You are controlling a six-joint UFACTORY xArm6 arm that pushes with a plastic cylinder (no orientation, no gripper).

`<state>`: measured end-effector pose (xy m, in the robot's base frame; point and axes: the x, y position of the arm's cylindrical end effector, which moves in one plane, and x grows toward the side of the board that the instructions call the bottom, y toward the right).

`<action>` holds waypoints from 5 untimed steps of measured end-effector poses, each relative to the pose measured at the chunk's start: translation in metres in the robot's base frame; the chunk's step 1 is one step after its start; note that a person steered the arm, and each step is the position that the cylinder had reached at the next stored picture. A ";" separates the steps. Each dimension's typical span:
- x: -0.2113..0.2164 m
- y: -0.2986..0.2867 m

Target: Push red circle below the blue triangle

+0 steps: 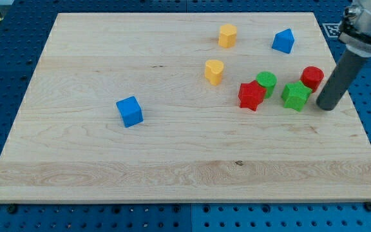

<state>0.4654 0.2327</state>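
The red circle [312, 77] stands at the view's right, below and a little right of the blue triangle [283, 40] near the top right. My tip [326, 106] rests on the board just right of and below the red circle, beside the green star [295, 95]. The rod rises up to the view's top right corner.
A green circle [266, 83] and a red star [251, 95] sit left of the green star. A yellow heart [214, 71] and a yellow hexagon [227, 35] lie near the top middle. A blue cube [129, 111] is at left. The board's right edge [350, 109] is close to my tip.
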 end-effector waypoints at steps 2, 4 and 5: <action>0.009 -0.070; 0.009 0.002; 0.005 0.073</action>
<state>0.4708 0.3054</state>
